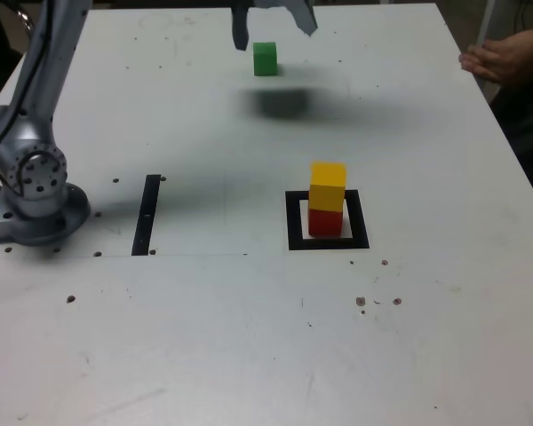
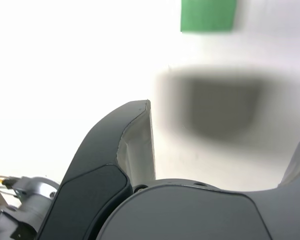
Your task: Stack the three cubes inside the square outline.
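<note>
overall, going from the exterior view's left: the arm base (image 1: 35, 200) sits near the table (image 1: 204, 355) edge, with a thin black strip (image 1: 147, 215) just beside it. wide bare surface lies between that strip and the square outline (image 1: 328, 222). inside the outline the yellow cube (image 1: 328, 186) rests on the red cube (image 1: 325, 222). the green cube (image 1: 265, 59) stands alone near the far edge, well apart from the stack. the pincer (image 1: 271, 22) hangs open higher up and just short of it, not touching. a person's hand (image 1: 506, 58) rests at the right edge. the wrist view alone shows both fingers (image 2: 125, 150) spread wide, the green cube (image 2: 208, 15) beyond them, a dark shadow (image 2: 220, 107) between.
</note>
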Robot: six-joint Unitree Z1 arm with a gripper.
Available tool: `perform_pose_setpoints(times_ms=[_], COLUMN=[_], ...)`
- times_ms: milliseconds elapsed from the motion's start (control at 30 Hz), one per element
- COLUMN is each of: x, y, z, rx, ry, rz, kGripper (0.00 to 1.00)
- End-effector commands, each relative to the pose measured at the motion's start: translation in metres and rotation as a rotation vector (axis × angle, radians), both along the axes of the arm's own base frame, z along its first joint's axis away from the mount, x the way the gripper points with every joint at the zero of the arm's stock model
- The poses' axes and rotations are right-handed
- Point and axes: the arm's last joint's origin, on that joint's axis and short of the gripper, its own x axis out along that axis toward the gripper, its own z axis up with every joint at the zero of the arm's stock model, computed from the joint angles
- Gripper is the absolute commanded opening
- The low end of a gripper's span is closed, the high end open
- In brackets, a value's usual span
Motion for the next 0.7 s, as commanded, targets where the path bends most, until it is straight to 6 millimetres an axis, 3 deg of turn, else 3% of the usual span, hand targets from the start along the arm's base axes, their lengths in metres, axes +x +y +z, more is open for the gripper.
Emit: perform_pose_setpoints(times_ms=[0, 300, 667], x=[-0.003, -0.014, -0.008], y=[0.012, 0.051, 0.067], z=[-0.003, -0.014, -0.037], rx=[0.002, 0.019, 0.0], ry=[0.01, 0.02, 0.043], rz=[0.005, 0.009, 0.003], kGripper=[1.0, 1.0, 0.99])
